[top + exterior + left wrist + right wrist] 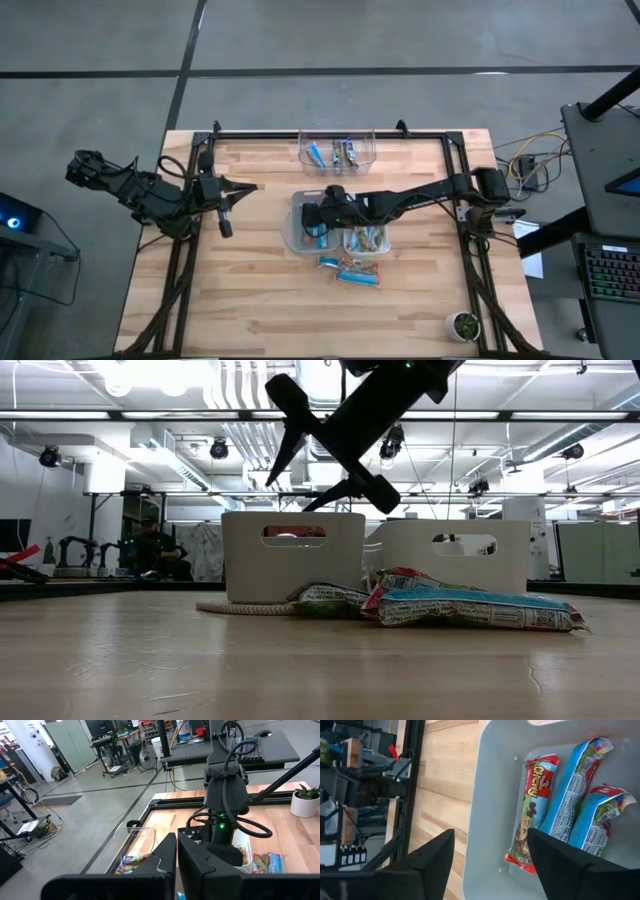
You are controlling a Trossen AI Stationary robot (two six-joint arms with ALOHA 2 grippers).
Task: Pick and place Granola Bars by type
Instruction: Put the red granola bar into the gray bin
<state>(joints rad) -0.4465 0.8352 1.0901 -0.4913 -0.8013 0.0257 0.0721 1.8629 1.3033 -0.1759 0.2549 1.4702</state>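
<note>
Three granola bars [470, 608] lie on the table in front. Behind them the right gripper [318, 217] hangs wide open, holding nothing, over the grey bin [495, 780] with three bars [532, 810] inside. Far off, the left gripper [246, 188] waits, squeezed shut

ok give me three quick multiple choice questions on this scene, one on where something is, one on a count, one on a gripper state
1. Where is the right gripper?
A. over the grey bin
B. over the clear bin
C. beside the potted plant

2. How many bars does the right wrist view show in the grey bin?
A. none
B. three
C. six

3. How are the left gripper's fingers?
A. open wide
B. shut on a bar
C. shut, empty

Answers: 1 A, the overhead view shows it above the grey bin. 2 B, three wrappers lie side by side. 3 C, its fingers meet with nothing between.
</note>
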